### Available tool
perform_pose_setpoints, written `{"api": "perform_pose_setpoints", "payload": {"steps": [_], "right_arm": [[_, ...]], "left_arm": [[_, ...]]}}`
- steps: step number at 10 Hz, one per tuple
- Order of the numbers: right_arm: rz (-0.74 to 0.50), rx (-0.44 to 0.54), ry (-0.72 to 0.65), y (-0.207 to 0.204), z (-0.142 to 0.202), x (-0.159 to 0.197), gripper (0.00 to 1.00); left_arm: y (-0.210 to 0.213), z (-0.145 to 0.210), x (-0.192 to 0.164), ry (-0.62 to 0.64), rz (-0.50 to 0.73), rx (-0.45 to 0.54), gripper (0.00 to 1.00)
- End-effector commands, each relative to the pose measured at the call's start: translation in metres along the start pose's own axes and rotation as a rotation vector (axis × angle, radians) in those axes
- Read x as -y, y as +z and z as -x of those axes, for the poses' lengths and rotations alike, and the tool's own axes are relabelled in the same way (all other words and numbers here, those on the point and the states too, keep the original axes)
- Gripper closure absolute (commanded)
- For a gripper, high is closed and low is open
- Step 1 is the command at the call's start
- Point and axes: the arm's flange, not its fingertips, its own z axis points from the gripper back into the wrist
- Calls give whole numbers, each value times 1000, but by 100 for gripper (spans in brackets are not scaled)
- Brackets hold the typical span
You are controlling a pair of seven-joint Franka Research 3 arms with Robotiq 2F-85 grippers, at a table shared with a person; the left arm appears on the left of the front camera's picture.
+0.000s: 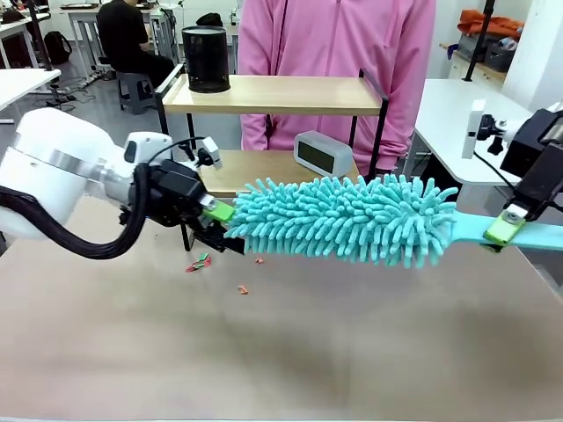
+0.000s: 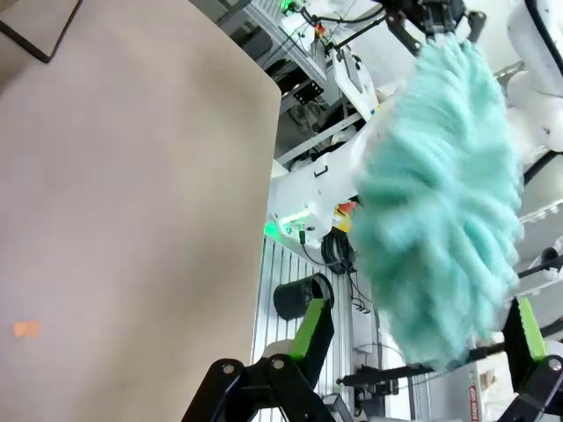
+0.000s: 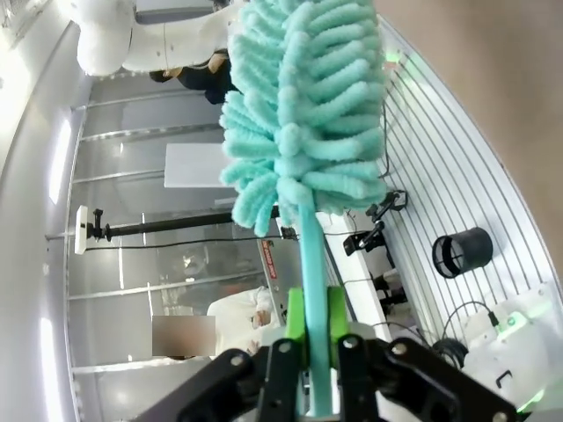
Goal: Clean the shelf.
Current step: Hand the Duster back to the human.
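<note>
Duster [image 1: 343,218] before shelf [image 1: 273,95], between left and right pincers.

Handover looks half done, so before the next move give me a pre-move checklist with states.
1. Right gripper clamped on the duster handle: ok, the pads pinch it.
2. Left gripper at the duster's tip end: ok; closed on it: no, the fingers look spread.
3. Duster off the table: ok, held level above it.
4. Shelf within sweep: ok, right behind the duster.
5. Shelf boards free: not ok, black cup on top, clock on the lower board.
6. Person close behind the shelf: not ok.
</note>
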Motion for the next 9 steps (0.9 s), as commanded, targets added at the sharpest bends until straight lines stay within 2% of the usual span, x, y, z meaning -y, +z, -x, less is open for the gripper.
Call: {"api": "perform_pose_setpoints", "payload": {"steps": [1,2,4,7,9], "right_arm": [[-7,-66,37,-5,1,4,100],[-14,-86,31,-7,1,6,100],[-40,-182,16,-8,4,10,100],[-48,-193,31,-6,6,9,100],[-58,-199,33,-7,6,10,100]], "left_arm": [[-15,-17,-4,23,21,26,0],[-20,-20,-3,18,38,28,0],[-26,-24,2,16,104,-40,0],[-43,-22,7,18,162,-195,0],[-68,-25,11,6,140,-251,0]]}}
